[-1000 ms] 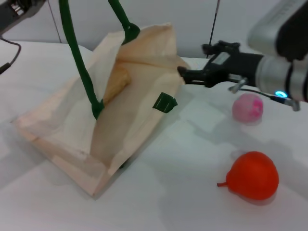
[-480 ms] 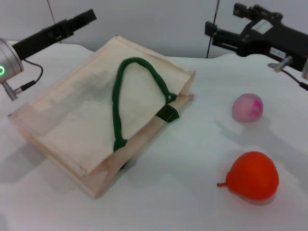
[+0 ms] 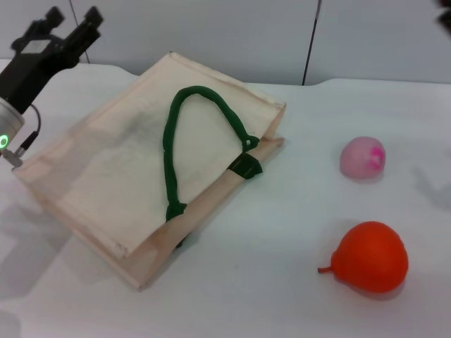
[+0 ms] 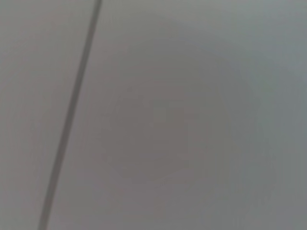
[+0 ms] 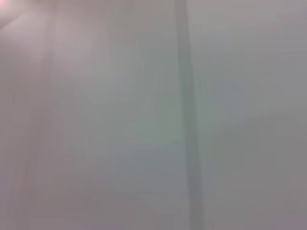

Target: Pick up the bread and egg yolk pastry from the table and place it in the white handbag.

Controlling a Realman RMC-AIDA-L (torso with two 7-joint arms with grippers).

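Note:
The white handbag (image 3: pixel 134 169) lies flat on the table at the left, its mouth closed. One dark green handle (image 3: pixel 184 134) rests on top of it. The bread and the egg yolk pastry are out of sight in every view. My left gripper (image 3: pixel 70 17) is raised at the far left corner, above and behind the bag, open and empty. My right gripper is out of the head view. Both wrist views show only a plain grey wall with a seam.
A pink mottled ball (image 3: pixel 363 157) sits on the table at the right. A red-orange pear-shaped fruit (image 3: pixel 370 256) lies nearer the front right. The white table (image 3: pixel 282 232) has bare surface between the bag and these two.
A second ago the bag was held open by its handle, with a tan item visible inside. The handle was let go and the bag fell flat. Both arms withdrew; the right one left the view.

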